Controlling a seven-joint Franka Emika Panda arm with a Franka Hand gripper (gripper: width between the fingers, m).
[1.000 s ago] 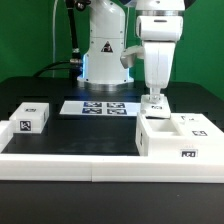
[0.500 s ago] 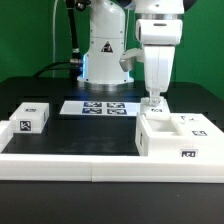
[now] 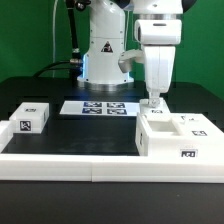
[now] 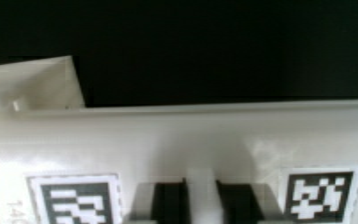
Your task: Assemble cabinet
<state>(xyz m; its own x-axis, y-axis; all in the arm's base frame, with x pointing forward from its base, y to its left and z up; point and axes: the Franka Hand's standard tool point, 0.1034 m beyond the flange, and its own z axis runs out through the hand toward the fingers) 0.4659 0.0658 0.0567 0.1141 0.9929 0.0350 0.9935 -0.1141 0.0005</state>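
The large white plastic box-shaped cabinet body (image 3: 176, 136) sits on the black tabletop (image 3: 70, 135) at the front corner on the exterior view's right, just behind the long low white border rail (image 3: 90, 166) along the front edge. The arm's two-finger gripper (image 3: 153, 100) hangs upright over the body's back rim, on the side toward the middle of the table, with its tips gripping a separate white tagged part just behind that rim. The wrist view shows the fingers nearly closed, with the white part between them. The wrist view's lower half is filled by the held white part, tagged on both sides.

A small white tagged block (image 3: 32, 116) lies well apart, near the front corner on the exterior view's left. The thin flat marker board (image 3: 100, 107) lies mid-table.

The likely risk is the placing of the held part. If the part comes down slightly off the rim, it could ride on its edge, tilt or shove the body against the rail, or slip.
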